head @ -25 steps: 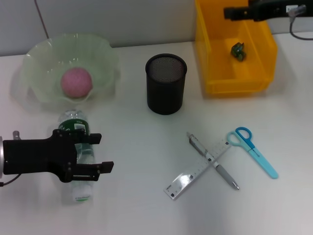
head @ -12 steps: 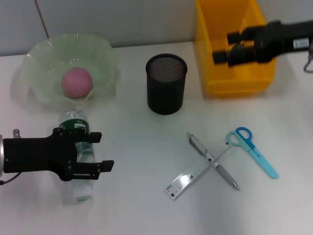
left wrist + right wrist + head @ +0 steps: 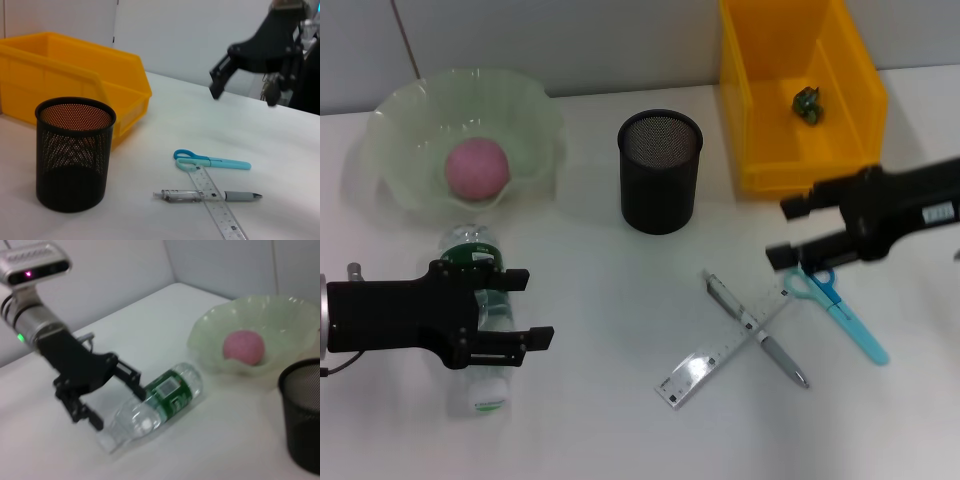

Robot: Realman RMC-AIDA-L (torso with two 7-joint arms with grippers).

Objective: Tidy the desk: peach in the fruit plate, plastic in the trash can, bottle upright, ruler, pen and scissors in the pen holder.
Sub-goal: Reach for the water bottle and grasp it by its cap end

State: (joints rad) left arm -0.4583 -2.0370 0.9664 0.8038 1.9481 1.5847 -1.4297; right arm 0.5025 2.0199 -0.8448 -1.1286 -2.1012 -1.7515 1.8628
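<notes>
Bottle (image 3: 478,320) lies on its side on the table (image 3: 610,300), just in front of the green bowl (image 3: 410,120) that holds the peach (image 3: 476,167), and the left claw (image 3: 510,312) is spread wide above its middle, though whether the fingers touch it is hard to tell. Right claw (image 3: 790,232), also spread, hangs over the handle end of the blue scissors (image 3: 840,308), beside the crossed pen (image 3: 756,328) and ruler (image 3: 722,348), with the black mesh pen holder (image 3: 660,170) and the yellow bin (image 3: 798,100), a small dark scrap (image 3: 807,102) inside it, farther back.

Pink peach (image 3: 476,167), yellow bin (image 3: 760,150)
</notes>
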